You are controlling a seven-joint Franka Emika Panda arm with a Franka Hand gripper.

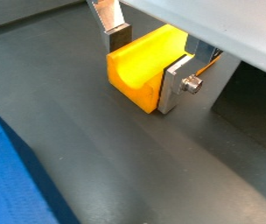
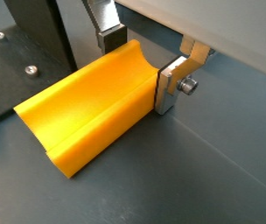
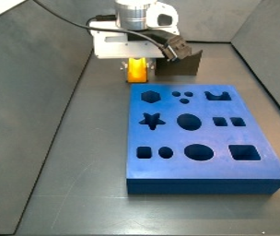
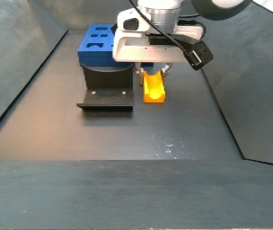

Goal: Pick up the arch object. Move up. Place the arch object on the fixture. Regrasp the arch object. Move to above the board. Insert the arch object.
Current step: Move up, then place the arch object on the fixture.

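Observation:
The arch object (image 1: 142, 74) is a bright yellow-orange block with a curved notch along its upper side. It lies low over the dark floor, also seen in a wrist view (image 2: 94, 105) and in both side views (image 3: 136, 69) (image 4: 154, 86). My gripper (image 1: 147, 59) stands over one end of it, one silver finger (image 1: 177, 83) flat against one side and the other finger's pad (image 1: 116, 38) against the opposite side. The dark fixture (image 4: 105, 94) stands just beside the block. The blue board (image 3: 198, 138) lies on the floor apart from the gripper.
The fixture's dark upright and base plate (image 2: 18, 61) lie close beside the block's long end. A corner of the blue board (image 1: 13, 175) shows in a wrist view. Sloping dark walls (image 3: 56, 101) bound the floor on both sides.

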